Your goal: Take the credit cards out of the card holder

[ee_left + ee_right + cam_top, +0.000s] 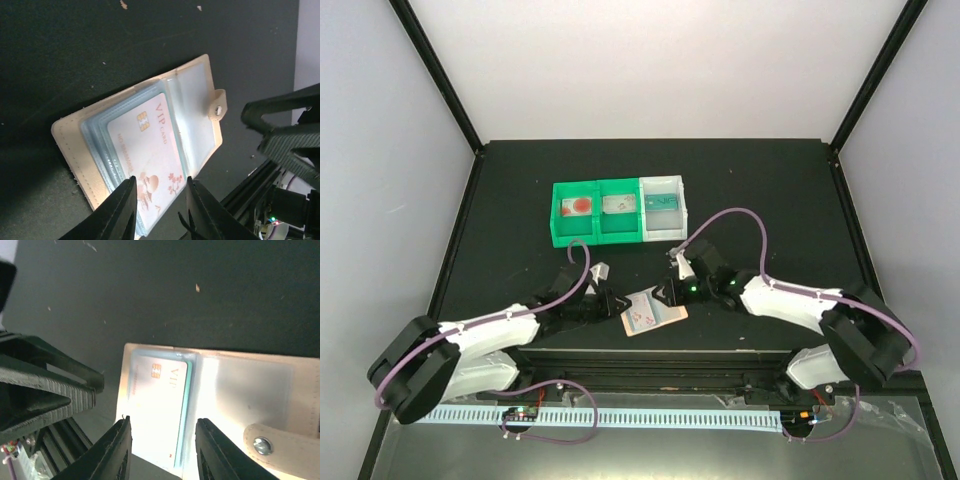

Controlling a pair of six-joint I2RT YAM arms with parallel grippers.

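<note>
Black table [770, 200] with pale walls [380, 120] around it. The card holder [653, 312] lies open and flat near the front edge, between the two arms. A white credit card [147, 150] with the letters VIP sits in its clear pocket, with teal edges under it. The left gripper [160, 182] is released, its fingers apart over one end of this card and grasping nothing. The right gripper [162, 422] is released too, fingers apart over the card. A green and white tray [560, 235] stands further back.
</note>
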